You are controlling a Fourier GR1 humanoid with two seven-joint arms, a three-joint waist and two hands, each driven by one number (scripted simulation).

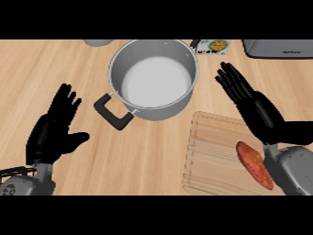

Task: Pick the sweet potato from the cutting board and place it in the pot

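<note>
So nothing is done yet: the sweet potato [255,165] lies on the cutting board [213,151] by the counter's near right edge, the pot [153,78] holds nothing, and the right hand [257,108] and left hand [53,128] are both released, fingers straight.

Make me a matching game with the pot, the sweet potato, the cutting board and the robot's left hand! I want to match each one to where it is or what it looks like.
Things:
1. pot
2. sweet potato
3. cutting board
4. left hand

Clues:
A. open, at the left, holding nothing
B. reddish, lying on the board
C. grey, nothing inside, black handle
D. pale wood, right of the pot and nearer the robot

Pairs: 1-C, 2-B, 3-D, 4-A
</note>
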